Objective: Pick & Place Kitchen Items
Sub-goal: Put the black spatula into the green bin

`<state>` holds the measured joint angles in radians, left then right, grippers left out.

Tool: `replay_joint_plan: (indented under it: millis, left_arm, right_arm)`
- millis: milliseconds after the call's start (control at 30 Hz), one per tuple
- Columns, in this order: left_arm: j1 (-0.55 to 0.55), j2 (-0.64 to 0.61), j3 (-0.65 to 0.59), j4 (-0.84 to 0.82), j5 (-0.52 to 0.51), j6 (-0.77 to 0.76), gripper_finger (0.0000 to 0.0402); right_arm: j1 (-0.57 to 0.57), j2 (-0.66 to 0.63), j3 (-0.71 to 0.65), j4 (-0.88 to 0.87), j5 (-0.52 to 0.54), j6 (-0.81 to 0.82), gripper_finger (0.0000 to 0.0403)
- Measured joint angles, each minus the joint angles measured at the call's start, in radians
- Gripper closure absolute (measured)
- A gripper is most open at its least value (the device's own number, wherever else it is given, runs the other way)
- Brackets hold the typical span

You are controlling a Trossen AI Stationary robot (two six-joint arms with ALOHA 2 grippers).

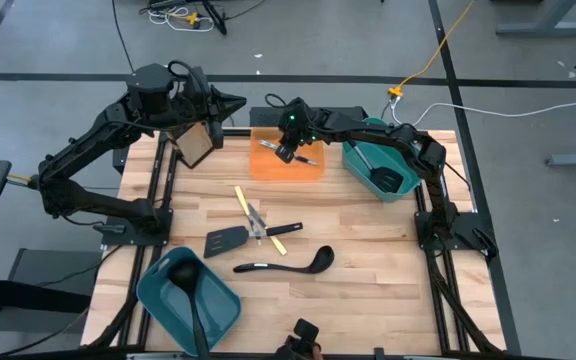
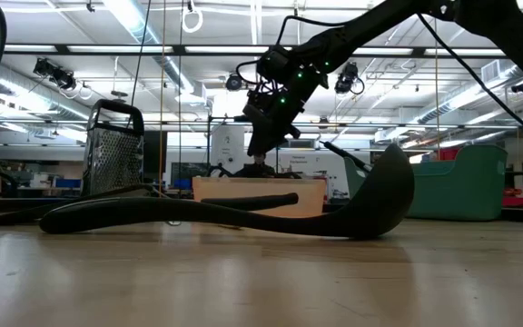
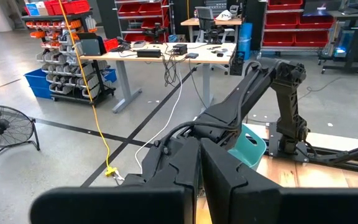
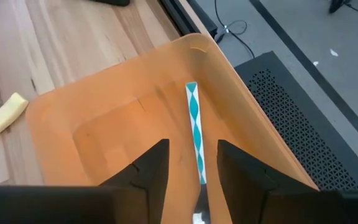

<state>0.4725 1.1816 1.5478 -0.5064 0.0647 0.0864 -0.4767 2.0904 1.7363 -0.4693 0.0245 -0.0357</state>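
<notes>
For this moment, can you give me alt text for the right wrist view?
The right gripper hangs with its jaws open over the orange tray, where a utensil with a teal-and-white patterned handle lies between the fingers. A pale yellow handle rests on the wooden table beside the tray.

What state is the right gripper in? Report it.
Open. The right gripper hangs over the orange tray, fingers apart, teal-patterned utensil lying between them.
</notes>
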Motion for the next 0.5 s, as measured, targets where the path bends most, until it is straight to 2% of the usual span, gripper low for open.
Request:
replay_joint_plan:
  millis: [500]
  left_arm:
    - [0.0,0.0,0.0,0.0,0.0,0.0,0.038]
  right_arm:
    - [0.012,-0.089,0.002,0.001,0.003,0.0,0.0261]
